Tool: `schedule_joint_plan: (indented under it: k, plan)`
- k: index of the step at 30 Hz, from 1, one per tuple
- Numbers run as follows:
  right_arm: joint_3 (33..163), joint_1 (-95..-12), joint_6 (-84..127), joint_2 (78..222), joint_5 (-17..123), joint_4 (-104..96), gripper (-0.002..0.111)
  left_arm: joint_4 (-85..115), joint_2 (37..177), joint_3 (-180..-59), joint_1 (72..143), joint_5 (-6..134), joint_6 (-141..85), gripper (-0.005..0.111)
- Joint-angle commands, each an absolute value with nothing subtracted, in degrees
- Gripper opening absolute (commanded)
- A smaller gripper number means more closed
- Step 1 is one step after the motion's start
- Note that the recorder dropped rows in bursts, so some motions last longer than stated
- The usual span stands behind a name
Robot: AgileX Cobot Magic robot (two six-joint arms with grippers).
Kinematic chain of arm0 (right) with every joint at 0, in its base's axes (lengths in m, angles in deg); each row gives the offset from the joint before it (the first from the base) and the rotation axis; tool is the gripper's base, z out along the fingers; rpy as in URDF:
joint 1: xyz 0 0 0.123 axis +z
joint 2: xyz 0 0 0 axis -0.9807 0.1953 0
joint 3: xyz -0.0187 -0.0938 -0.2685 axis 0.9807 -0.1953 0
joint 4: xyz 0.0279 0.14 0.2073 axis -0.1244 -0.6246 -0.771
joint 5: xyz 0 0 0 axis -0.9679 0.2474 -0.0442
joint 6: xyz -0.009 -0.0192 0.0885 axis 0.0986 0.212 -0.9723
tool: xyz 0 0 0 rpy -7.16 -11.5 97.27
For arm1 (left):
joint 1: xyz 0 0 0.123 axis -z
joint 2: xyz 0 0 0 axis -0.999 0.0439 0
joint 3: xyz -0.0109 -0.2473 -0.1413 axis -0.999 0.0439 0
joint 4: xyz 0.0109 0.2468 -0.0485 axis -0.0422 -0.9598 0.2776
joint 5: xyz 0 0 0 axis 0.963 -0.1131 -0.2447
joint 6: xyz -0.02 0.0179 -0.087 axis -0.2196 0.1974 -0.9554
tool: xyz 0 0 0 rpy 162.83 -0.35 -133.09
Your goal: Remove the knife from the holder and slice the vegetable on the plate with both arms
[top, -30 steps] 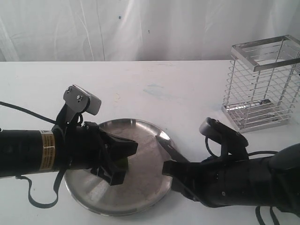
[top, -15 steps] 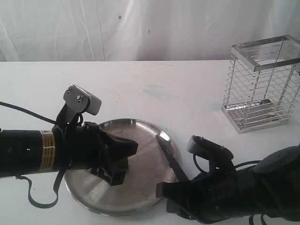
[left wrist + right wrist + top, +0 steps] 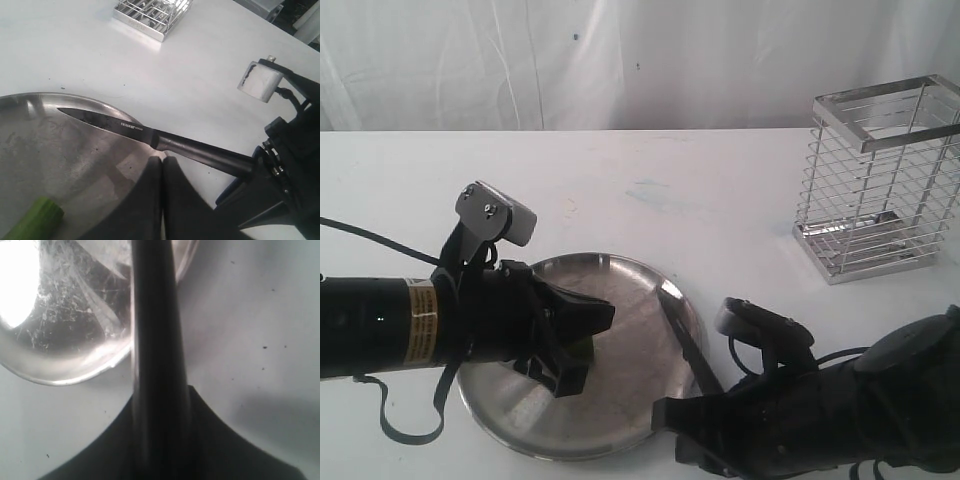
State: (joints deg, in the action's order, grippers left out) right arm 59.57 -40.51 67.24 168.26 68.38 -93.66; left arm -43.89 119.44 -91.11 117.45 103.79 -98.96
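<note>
Landmark: plate (image 3: 620, 410), round shiny steel, on the white table (image 3: 650, 190).

Left arm (image 3: 380, 325) enters from the left edge of the exterior view, lying level, yellow label on its barrel, grey camera raised above the wrist. Left gripper (image 3: 582, 345) sits over the plate's left half, reaching toward the centre. In the left wrist view its two fingers (image 3: 150, 200) meet with no gap between the tips, and nothing shows between them. Chili (image 3: 582, 347): a small green patch at the gripper tip in the exterior view, on the plate; in the left wrist view its cut end (image 3: 37, 217) lies on the plate beside the fingers, apart from them. Whether the gripper touches it, cannot tell.

Knife (image 3: 682, 330): dark blade over the plate's right part, tip pointing away from the right gripper and lying near the plate's far right rim. Left wrist view shows the blade (image 3: 107, 122) over the plate and the black handle running off past the rim into the right gripper (image 3: 255, 172).

Right gripper (image 3: 685, 425) is just off the plate's near right edge, jaws clamped on the knife handle (image 3: 155, 355). Right arm (image 3: 850, 410) runs back toward the lower right corner.

Holder (image 3: 880, 180): chrome wire basket, upright, well apart from the plate, far right.
</note>
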Motion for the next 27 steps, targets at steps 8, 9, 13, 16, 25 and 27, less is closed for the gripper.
schedule_joint_plan:
  k: [8, 9, 13, 16, 25, 27]
  plan:
    - [59.4, -40.5, 66.9, 168.6, 66.6, -94.2, 0.035, -45.0, 118.8, -91.3, 117.3, 104.1, -99.5, 0.0]
    - [59.4, -40.5, 66.9, 168.6, 66.6, -94.2, 0.038, -45.2, 118.8, -91.3, 117.3, 104.1, -99.5, 0.0]
    - [59.4, -40.5, 66.9, 168.6, 66.6, -94.2, 0.04, -45.3, 118.8, -91.3, 117.3, 104.1, -99.5, 0.0]
    - [59.4, -40.5, 66.9, 168.6, 66.6, -94.2, 0.04, -45.3, 118.8, -91.3, 117.3, 104.1, -99.5, 0.0]
    - [59.6, -40.5, 76.6, 166.5, 66.1, -93.7, 0.04, -45.8, 118.8, -91.3, 117.3, 104.0, -99.5, 0.0]
    - [59.6, -40.5, 76.9, 165.5, 65.9, -93.7, 0.04, -45.8, 118.8, -91.3, 117.3, 104.0, -99.5, 0.0]
